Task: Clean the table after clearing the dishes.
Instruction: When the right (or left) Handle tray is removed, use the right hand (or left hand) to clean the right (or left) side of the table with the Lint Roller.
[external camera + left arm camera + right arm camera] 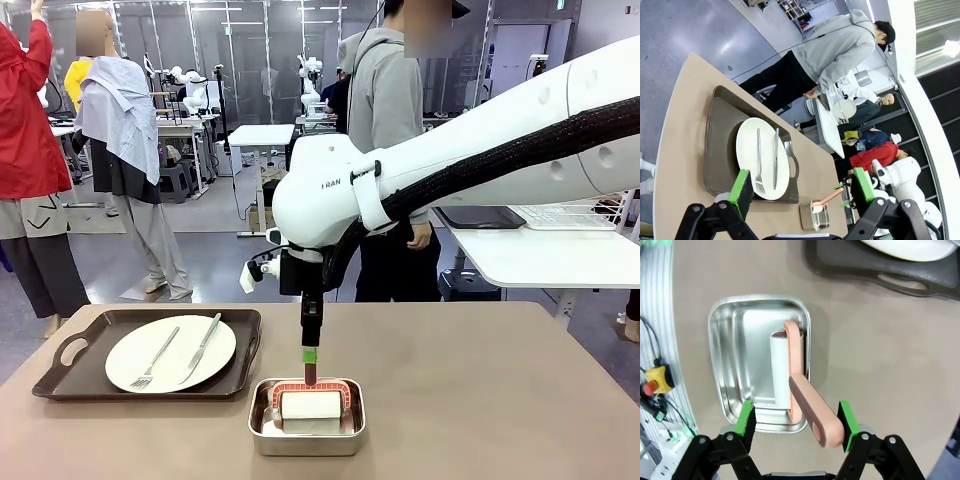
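Taupe table [500, 400] runs across your front view, with a workshop floor and a white table [540, 255] beyond its far edge. Your right arm [480, 150] is the biggest thing over it. It comes in from the right and bends down so that the wrist stands straight above the pan [305, 447].

Behind the pan, past the table's far edge, a person [385, 100] in a grey hoodie stands side-on. Left of the pan and a little beyond it lies the dark tray [245, 350], flat on the table, near the pan but not touching it. On the tray sits the white plate [120, 355]. The fork [158, 358] and knife [203, 347] lie side by side on the plate, the fork on the side away from the pan.

The pan itself rests near your edge of the table, about midway across. Inside it lies the roller [312, 405], its white roll flat on the pan floor and its red handle [310, 373] rising at the pan's far side.

Your right gripper [310, 352] hangs over the pan with its jaws parted on either side of that handle. In the right wrist view the handle lies close against one pad [846, 412] while a clear gap shows at the other, so nothing is clamped. Your left gripper [801, 186] is well apart from the pan, jaws spread wide and holding nothing.
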Action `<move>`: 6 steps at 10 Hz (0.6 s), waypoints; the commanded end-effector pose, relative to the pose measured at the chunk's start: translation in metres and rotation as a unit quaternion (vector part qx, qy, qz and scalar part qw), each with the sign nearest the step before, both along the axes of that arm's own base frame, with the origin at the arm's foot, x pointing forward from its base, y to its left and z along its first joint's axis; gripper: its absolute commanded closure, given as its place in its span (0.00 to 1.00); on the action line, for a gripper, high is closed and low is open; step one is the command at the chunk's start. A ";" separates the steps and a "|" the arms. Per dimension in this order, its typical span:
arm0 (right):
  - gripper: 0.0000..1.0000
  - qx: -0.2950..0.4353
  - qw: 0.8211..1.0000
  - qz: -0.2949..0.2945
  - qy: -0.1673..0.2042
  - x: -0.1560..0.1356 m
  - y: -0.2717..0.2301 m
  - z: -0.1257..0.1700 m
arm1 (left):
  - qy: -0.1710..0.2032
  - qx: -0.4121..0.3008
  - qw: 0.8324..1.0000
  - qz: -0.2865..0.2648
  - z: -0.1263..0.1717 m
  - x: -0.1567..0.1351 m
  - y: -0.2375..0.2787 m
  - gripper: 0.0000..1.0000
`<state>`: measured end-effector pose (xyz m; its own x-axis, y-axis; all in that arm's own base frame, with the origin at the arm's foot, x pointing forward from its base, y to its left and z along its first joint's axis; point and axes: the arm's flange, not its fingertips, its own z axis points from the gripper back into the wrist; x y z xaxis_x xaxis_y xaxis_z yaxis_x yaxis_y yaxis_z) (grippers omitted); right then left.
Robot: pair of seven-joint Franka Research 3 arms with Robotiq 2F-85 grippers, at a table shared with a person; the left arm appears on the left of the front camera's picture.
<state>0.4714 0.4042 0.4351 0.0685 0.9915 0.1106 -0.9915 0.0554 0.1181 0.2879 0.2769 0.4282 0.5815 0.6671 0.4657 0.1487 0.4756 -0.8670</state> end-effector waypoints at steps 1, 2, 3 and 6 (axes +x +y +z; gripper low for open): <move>0.19 0.131 0.974 -0.173 0.058 0.043 -0.064 0.046 | -0.008 -0.004 1.000 -0.001 0.002 -0.001 0.003 0.00; 0.19 0.181 0.944 -0.249 0.122 0.052 -0.134 0.065 | -0.008 -0.004 1.000 -0.001 0.002 -0.001 0.003 0.00; 0.19 0.240 0.901 -0.313 0.181 0.053 -0.200 0.070 | -0.008 -0.004 1.000 -0.001 0.002 -0.001 0.003 0.00; 0.19 0.396 0.702 -0.536 0.252 0.031 -0.439 0.055 | -0.008 -0.004 1.000 -0.001 0.002 -0.001 0.003 0.00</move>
<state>0.5198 0.0213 0.5140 0.8211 0.4736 0.3187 -0.5491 0.5027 0.6677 0.2885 0.2763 0.4284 0.5829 0.6656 0.4660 0.1492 0.4761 -0.8666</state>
